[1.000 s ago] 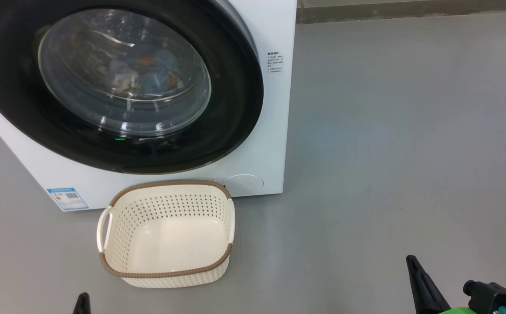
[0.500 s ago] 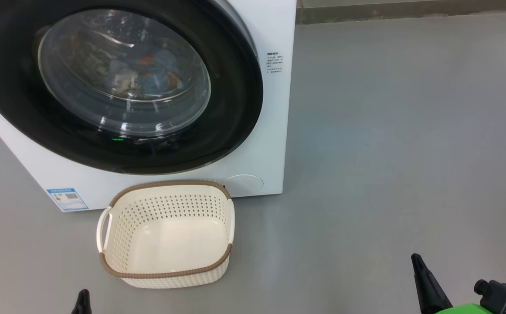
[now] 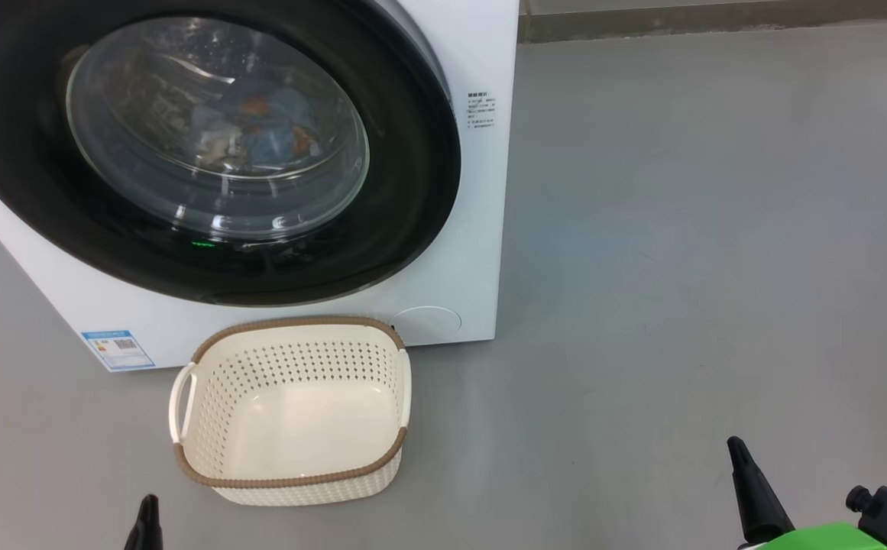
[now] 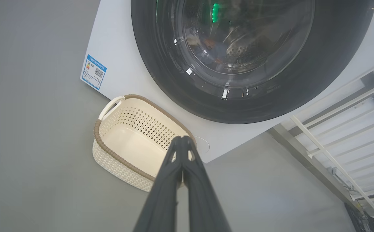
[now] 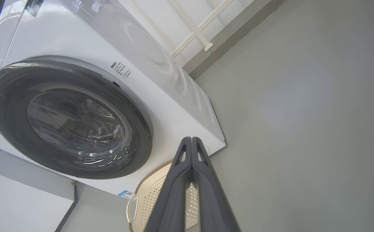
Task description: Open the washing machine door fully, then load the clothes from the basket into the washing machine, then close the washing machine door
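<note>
Starting at the left: the left pincer (image 4: 183, 141) hangs low over the floor (image 3: 680, 267), off the near left corner of the basket (image 3: 290, 481), its two dark fingers pressed tip to tip with nothing between them. The basket itself sits on the floor, its bare cream bottom showing and its brown rim facing up. Its far side is almost against the front of the washing machine (image 3: 481, 229), which stands right behind it. A blue sticker (image 3: 118, 349) is on the machine's lower corner, just behind and left of the basket. Above the basket, the washing machine door (image 3: 412, 191) is shut flat against the front, its black rim gleaming. Through its glass bowl you can make out the clothes (image 3: 275, 126), light blue with bits of orange, lying in the drum. Well off to the right of the basket, over open grey floor, there's the right pincer (image 5: 191, 141), likewise clamped tight on itself and carrying nothing.
</note>
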